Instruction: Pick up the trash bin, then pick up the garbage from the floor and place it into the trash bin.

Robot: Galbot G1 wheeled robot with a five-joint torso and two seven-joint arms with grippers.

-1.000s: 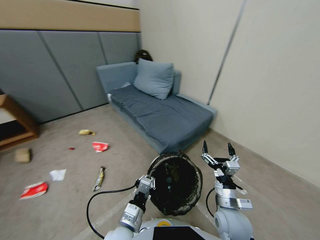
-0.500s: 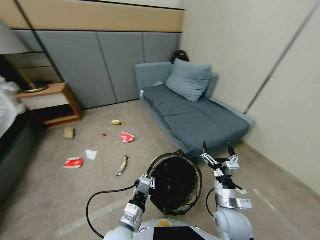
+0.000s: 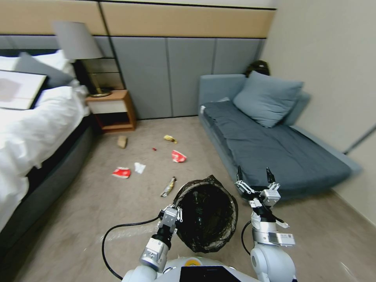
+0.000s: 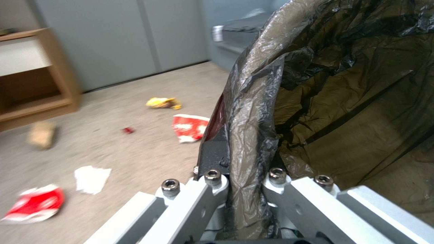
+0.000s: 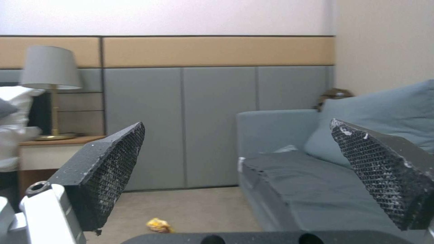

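The trash bin [image 3: 205, 213], a white bucket lined with a crinkly black bag, hangs in front of my chest. My left gripper [image 3: 177, 213] is shut on its rim; the left wrist view shows the fingers [image 4: 212, 154] pinching the liner [image 4: 253, 112]. My right gripper [image 3: 253, 175] is raised beside the bin, open and empty, its pads [image 5: 113, 169] wide apart. Garbage lies on the carpet ahead: a dark snack-bar wrapper [image 3: 169, 187], two red-and-white wrappers [image 3: 178, 156] [image 3: 122, 172], a white tissue [image 3: 139, 167], a yellow wrapper [image 3: 170, 138], brown paper [image 3: 122, 141] and a red scrap [image 3: 154, 149].
A bed [image 3: 35, 129] with white bedding runs along the left. A wooden nightstand [image 3: 113, 111] with a lamp [image 3: 78, 43] stands at the back wall. A grey-blue sofa [image 3: 274, 152] fills the right. Open carpet lies between the bed and the sofa.
The whole head view has swung left, so the camera has turned: bed, lamp and nightstand came into view and the sofa slid right. Both grippers and the bin kept their places before me.
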